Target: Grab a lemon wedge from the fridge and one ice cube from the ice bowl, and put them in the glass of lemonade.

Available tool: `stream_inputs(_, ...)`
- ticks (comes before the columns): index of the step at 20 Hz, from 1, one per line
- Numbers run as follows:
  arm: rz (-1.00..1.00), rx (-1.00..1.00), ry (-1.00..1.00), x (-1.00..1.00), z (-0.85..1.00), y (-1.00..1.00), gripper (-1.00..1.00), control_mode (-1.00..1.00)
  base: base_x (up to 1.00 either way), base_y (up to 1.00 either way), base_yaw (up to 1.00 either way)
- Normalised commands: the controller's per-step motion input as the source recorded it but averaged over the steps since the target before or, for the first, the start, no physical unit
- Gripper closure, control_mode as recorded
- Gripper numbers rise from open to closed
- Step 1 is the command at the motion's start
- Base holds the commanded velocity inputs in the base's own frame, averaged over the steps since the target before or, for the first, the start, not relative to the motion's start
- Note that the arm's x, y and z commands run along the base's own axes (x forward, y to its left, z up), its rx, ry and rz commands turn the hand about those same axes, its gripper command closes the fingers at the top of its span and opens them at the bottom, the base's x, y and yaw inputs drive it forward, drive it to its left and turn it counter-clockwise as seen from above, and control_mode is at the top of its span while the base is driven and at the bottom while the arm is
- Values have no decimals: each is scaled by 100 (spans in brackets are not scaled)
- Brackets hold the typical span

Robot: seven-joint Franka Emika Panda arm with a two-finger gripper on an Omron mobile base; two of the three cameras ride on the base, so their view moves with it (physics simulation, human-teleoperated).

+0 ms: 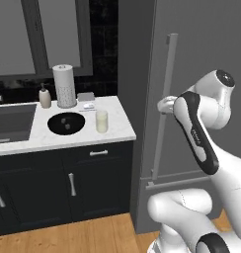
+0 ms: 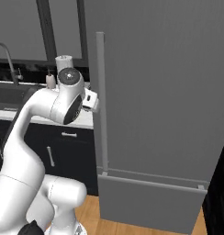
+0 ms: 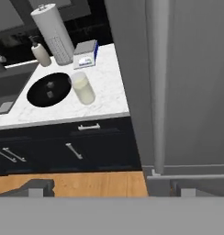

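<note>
The fridge (image 1: 201,54) stands shut to the right of the counter, so the lemon wedge is hidden. My gripper (image 1: 166,105) hovers just in front of the long vertical bar handle (image 1: 164,84), about halfway up it. In the hand view the two fingertips (image 3: 38,187) stand far apart, open, with nothing between them, and the handle (image 3: 157,92) runs up just right of centre. The black ice bowl (image 1: 66,123) holds two small cubes. The glass of lemonade (image 1: 101,121) stands right beside it, near the counter's right end.
A paper-towel roll (image 1: 64,86), a soap bottle (image 1: 45,97) and a small box (image 1: 86,98) stand at the back of the white counter (image 1: 117,131). The sink (image 1: 11,121) lies at the left. Dark drawers (image 1: 98,173) sit below, above the wooden floor.
</note>
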Motion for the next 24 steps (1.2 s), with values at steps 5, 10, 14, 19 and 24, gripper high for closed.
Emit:
stream_inputs(5,0,10,0,10,19,-32,-100,-100,0,0,0)
stream_inputs(10,0,8,-1,36,8,-25,-100,-100,0,0,0)
stream_inputs(14,0,4,-11,41,0,-7,-100,-100,0,0,0)
stream_inputs(19,0,0,-13,58,0,-1,-100,-100,0,0,0)
stream_inputs(24,0,0,-8,50,0,-1,-100,-100,0,0,0)
